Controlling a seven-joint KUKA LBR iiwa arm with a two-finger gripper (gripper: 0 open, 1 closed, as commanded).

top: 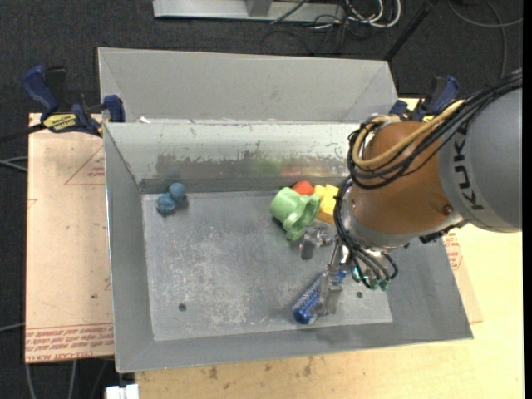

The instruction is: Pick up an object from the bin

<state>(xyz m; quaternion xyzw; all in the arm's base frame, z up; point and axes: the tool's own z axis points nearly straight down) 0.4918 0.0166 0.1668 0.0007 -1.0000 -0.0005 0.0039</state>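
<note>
Claw point(335, 283) just over blue brush point(308, 305), front right

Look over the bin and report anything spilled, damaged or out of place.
Nothing stands out. All loose things lie inside the bin: a blue lump alone in the far left corner, a green piece, an orange piece and a yellow piece together by the back wall, and a blue ridged piece near the front, by the gripper.
</note>
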